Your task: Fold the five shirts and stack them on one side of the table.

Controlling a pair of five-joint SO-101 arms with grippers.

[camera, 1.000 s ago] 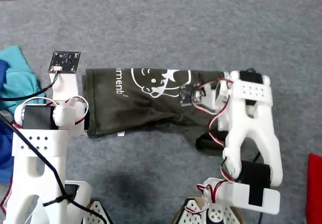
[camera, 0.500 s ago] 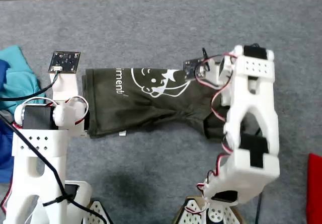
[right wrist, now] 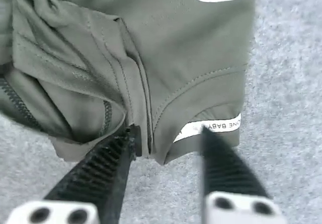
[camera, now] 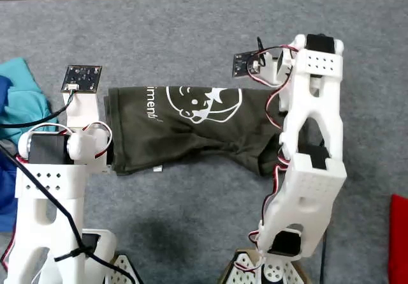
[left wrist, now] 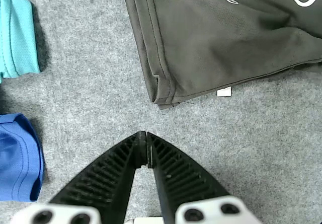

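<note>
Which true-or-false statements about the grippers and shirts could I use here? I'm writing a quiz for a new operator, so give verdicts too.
1. The left gripper is shut and holds nothing. True.
2. The right gripper is shut on the dark olive shirt. False: its jaws stand open at the shirt's edge, with no cloth pinched between them.
3. The dark olive shirt lies with its white print facing up. True.
4. The teal shirt is stacked on the dark olive shirt. False: it lies apart from it at the left side of the table, next to the blue shirt.
</note>
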